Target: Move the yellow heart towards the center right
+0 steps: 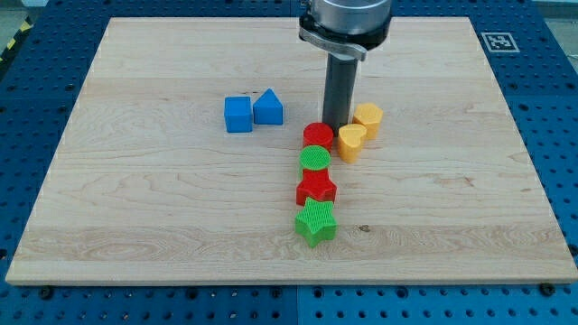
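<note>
Since the yellow heart (351, 142) lies near the board's middle, just right of my tip (337, 125), which bears no fingers, a push toward the right edge is judged needed.

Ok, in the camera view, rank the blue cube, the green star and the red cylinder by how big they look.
1. green star, largest, though it sits nearest the view's bottom, which may inflate it.
2. blue cube, close behind; I would not rank these two firmly.
3. red cylinder, smallest, partly hidden by the green cylinder.

pale wooden board (135, 208) on blue perforated table (36, 108)
</note>
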